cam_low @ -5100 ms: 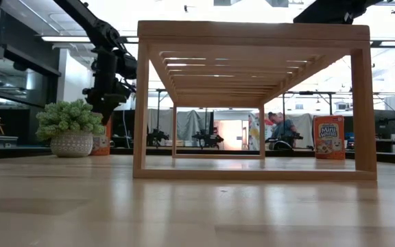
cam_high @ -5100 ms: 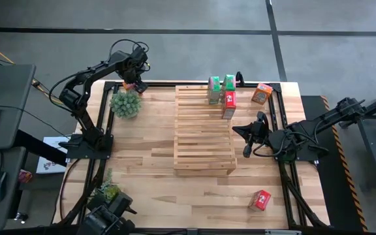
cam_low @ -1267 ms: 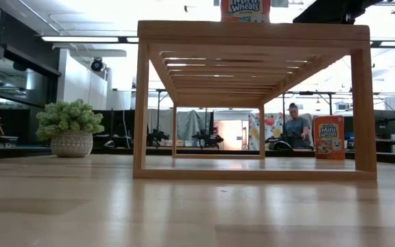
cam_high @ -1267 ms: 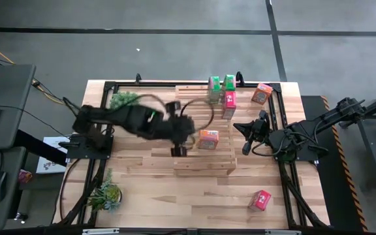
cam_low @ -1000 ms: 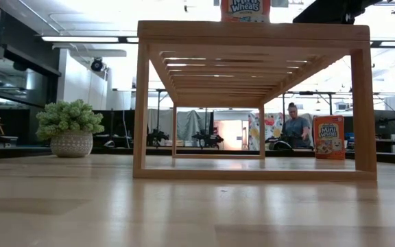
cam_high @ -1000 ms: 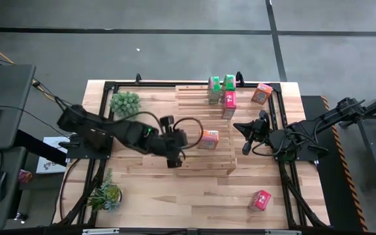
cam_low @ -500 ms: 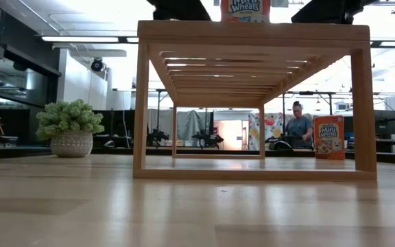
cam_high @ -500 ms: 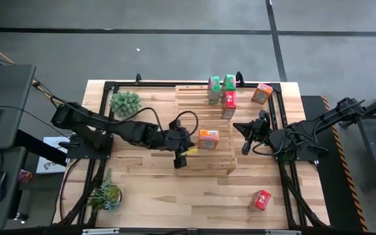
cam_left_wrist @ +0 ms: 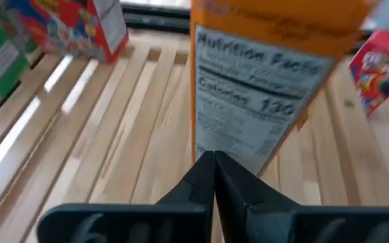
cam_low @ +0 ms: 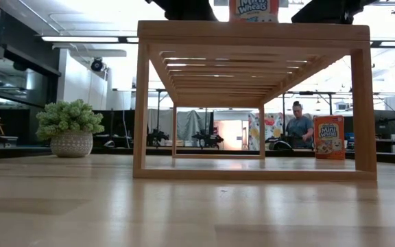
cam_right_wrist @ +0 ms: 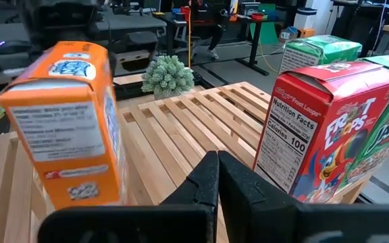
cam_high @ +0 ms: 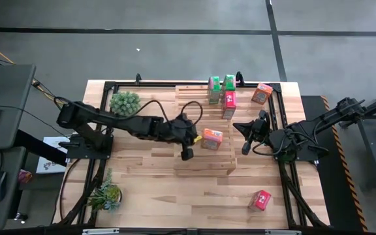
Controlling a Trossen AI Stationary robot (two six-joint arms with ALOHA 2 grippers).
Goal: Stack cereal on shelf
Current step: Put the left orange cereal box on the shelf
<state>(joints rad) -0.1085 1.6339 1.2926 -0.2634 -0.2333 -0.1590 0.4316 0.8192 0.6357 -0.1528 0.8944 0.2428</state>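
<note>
An orange cereal box (cam_high: 212,138) stands on top of the slatted wooden shelf (cam_high: 201,111); the low view shows it at the shelf's top edge (cam_low: 254,9). My left gripper (cam_high: 197,138) reaches over the shelf from the left, shut, with its tips at this box (cam_left_wrist: 262,101). Two green boxes (cam_high: 221,83) and a red one (cam_high: 228,102) stand at the shelf's far end. My right gripper (cam_high: 246,148) hangs shut just off the shelf's right edge, touching nothing. My left gripper pushes the orange box with its shut fingertips (cam_left_wrist: 213,160). They meet the low part of the narrow nutrition-facts side (cam_left_wrist: 238,145). The fingers come slanting down from the table's left. The box stands with its bottom on the shelf's slats.
Another orange box (cam_high: 262,93) stands on the table at the far right, and a red box (cam_high: 261,199) near the front right. Potted plants sit at the far left (cam_high: 125,103) and near left (cam_high: 106,193). A person (cam_low: 296,127) is in the room behind.
My left gripper has swung toward the table's right and near side across the shelf top until it reached the orange box. The box has slid a little toward the right edge along the slats and turned slightly.
</note>
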